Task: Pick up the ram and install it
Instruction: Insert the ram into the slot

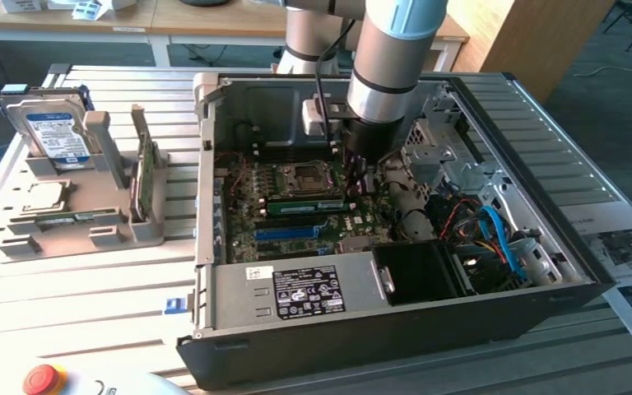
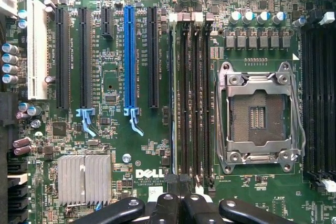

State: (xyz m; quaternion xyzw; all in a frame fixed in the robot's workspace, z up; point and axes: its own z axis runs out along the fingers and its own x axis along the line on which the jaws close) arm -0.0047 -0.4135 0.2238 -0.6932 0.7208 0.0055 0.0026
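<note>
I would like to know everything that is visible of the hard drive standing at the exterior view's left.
The hard drive is a boxy silver unit, metal by its look, with a blue and white label facing the camera. It stands upright on one edge in a slot of the grey rack, outside the computer case, toward the exterior view's left. As far as can be seen, nothing but the rack touches it, and the rack hides its lower edge.

The closed hand hovers over a green Dell motherboard, just above black memory slots beside the empty CPU socket.
</note>
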